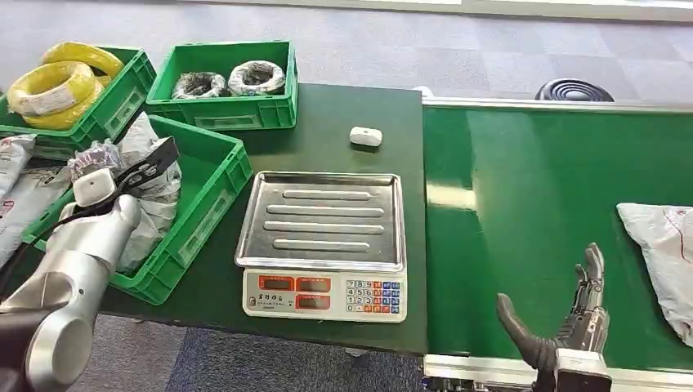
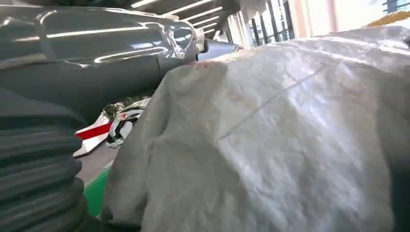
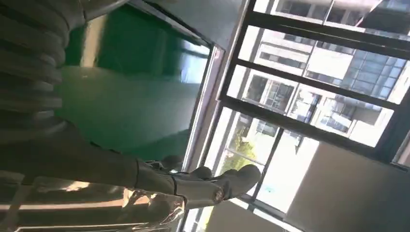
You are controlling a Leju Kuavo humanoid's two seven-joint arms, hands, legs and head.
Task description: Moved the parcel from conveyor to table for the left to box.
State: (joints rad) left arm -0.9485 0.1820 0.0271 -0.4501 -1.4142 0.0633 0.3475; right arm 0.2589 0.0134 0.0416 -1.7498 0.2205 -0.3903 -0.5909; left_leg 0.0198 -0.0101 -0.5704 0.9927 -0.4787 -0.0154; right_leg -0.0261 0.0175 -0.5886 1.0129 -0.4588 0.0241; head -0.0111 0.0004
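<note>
Only the keypad digits are legible: the scale (image 1: 320, 245) shows blurred red displays and coloured keys. The parcel (image 1: 663, 253) lies on the conveyor (image 1: 523, 204) just beside the empty, spread-fingered right hand (image 1: 572, 318). The left hand (image 1: 143, 167) rests on grey bags (image 1: 155, 204) in the green crate (image 1: 208, 204), its grasp unclear.

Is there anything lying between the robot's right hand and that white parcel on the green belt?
Nothing visible does. The right hand hovers open over the conveyor, and only bare green belt lies between it and the white parcel at the right edge. The scale sits off to the side on the table.
</note>
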